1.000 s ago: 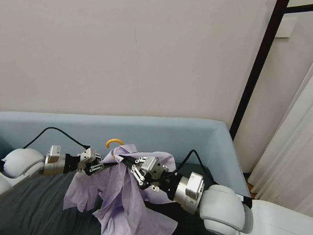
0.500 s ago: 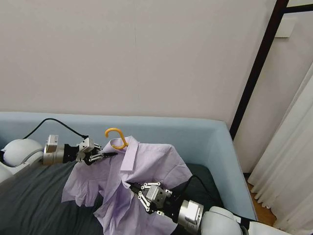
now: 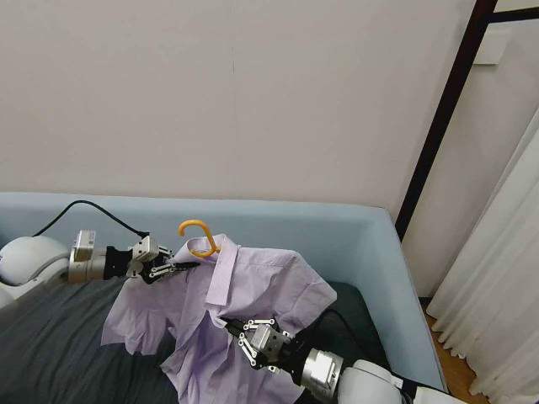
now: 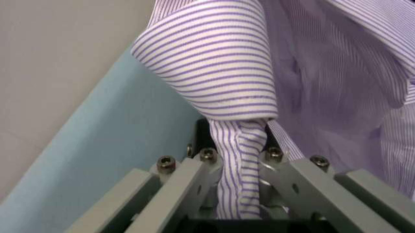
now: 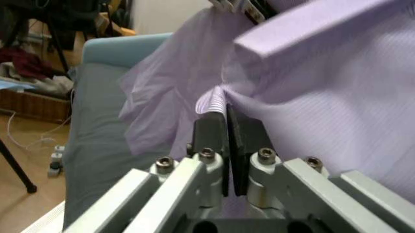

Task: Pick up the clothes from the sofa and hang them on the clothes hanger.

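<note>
One gripper holds one lilac striped shirt (image 3: 261, 290) above the pale blue sofa (image 3: 362, 244). The left gripper (image 3: 185, 268) is clamped on shoulder fabric beside the collar, where a yellow hanger hook (image 3: 196, 228) rises. The right gripper (image 3: 232, 327) is just opening at a fold of the shirt front lower down, over the dark seat cushion (image 3: 50, 337).

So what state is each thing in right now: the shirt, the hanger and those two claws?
shirt: spread open, draped over the hanger, held by the left gripper.
hanger: inside the shirt, its hook poking out at the collar.
left gripper: shut on the shirt, close to the collar.
right gripper: just opening at a fold of the shirt, lower on its front.
</note>
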Motion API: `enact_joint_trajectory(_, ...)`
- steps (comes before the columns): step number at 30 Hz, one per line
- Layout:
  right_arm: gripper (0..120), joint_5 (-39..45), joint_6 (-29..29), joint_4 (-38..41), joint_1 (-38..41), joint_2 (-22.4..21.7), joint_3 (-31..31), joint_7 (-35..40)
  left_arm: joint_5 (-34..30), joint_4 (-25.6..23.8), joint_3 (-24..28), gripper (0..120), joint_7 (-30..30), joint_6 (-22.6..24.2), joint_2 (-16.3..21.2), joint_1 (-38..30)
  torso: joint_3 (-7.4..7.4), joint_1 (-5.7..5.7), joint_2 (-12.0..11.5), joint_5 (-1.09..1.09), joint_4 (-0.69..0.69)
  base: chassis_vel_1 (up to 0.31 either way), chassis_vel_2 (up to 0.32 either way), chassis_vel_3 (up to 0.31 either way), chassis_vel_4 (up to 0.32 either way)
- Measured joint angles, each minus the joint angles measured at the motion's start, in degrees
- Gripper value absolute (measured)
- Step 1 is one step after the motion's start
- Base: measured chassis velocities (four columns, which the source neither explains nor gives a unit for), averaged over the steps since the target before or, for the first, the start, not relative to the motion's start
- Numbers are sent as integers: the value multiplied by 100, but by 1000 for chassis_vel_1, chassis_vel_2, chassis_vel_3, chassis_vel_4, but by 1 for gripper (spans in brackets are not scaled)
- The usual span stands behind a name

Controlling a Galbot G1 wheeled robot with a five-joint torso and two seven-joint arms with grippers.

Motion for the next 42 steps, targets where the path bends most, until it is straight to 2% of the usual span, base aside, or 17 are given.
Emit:
enact_joint_trajectory(7,35,-137,17,353,-333,-487,245,-161,68,-157,-468,1,21,-129,300,320,-1,-1,0,0,-1,0,0,0,0)
enact_joint_trajectory(10,43,-183,60,429,-467,-654,395,-216,115,-189,-502,1,21,-161,339,336,-1,0,0,0,-1,0,0,0,0)
enact_joint_trajectory(12,53,-291,163,566,-750,-991,721,-358,167,-223,-544,1,21,-194,356,336,-1,0,0,0,0,0,0,0,0)
enact_joint_trajectory(15,59,-311,179,620,-859,-1109,858,-414,174,-232,-556,1,20,-198,356,334,-1,0,0,-1,-1,0,0,0,0)
enact_joint_trajectory(16,66,-307,187,663,-933,-1181,953,-439,176,-235,-564,1,20,-199,356,333,-1,0,0,-1,-2,0,0,0,0)
enact_joint_trajectory(19,81,240,94,1147,-1381,-1455,1394,-510,165,-233,-569,1,53,-224,360,329,-1,0,0,1,-1,0,0,0,0)
enact_joint_trajectory(21,86,380,95,1284,-1511,-1506,1507,-527,146,-217,-569,1,84,-245,358,326,-1,-1,0,0,-2,0,0,0,0)
enact_joint_trajectory(24,97,999,49,1540,-1697,-1610,2132,-550,70,-232,-600,1,148,-310,356,387,-1,-1,1,0,-1,0,0,0,0)
enact_joint_trajectory(25,99,1373,-122,1538,-1542,-1660,2341,-486,84,-268,-620,1,148,-340,356,448,-1,-1,1,0,-2,0,0,0,0)
enact_joint_trajectory(26,99,1373,-122,1538,-1542,-1660,2341,-486,84,-268,-620,1,148,-340,356,448,-1,-1,1,0,-2,0,0,0,0)
enact_joint_trajectory(28,100,2687,-781,1469,-810,-1742,2580,-179,147,-364,-630,1,121,-368,307,551,0,0,0,0,0,0,0,0,0)
enact_joint_trajectory(30,100,3481,-1188,1281,-264,-1685,2673,-36,216,-432,-629,1,101,-376,244,592,0,0,0,-2,1,0,0,0,0)
enact_joint_trajectory(32,100,3607,-1320,1142,-19,-1678,2684,-107,246,-463,-619,1,95,-377,221,598,1,0,0,-1,2,0,0,0,0)
enact_joint_trajectory(35,100,3369,-1611,884,367,-1934,2507,-774,361,-562,-496,1,110,-382,154,563,1,1,0,0,1,0,0,0,0)
enact_joint_trajectory(36,100,3369,-1611,884,367,-1934,2507,-774,361,-562,-496,1,110,-382,154,563,1,1,0,0,1,0,0,0,0)
enact_joint_trajectory(39,100,2928,-1836,879,435,-2192,2362,-1464,512,-662,-372,1,160,-407,121,528,1,0,0,1,-3,0,0,0,0)
enact_joint_trajectory(42,100,2744,-1919,924,501,-2226,2297,-1650,545,-716,-285,1,178,-410,75,487,0,0,0,1,-2,0,0,0,0)
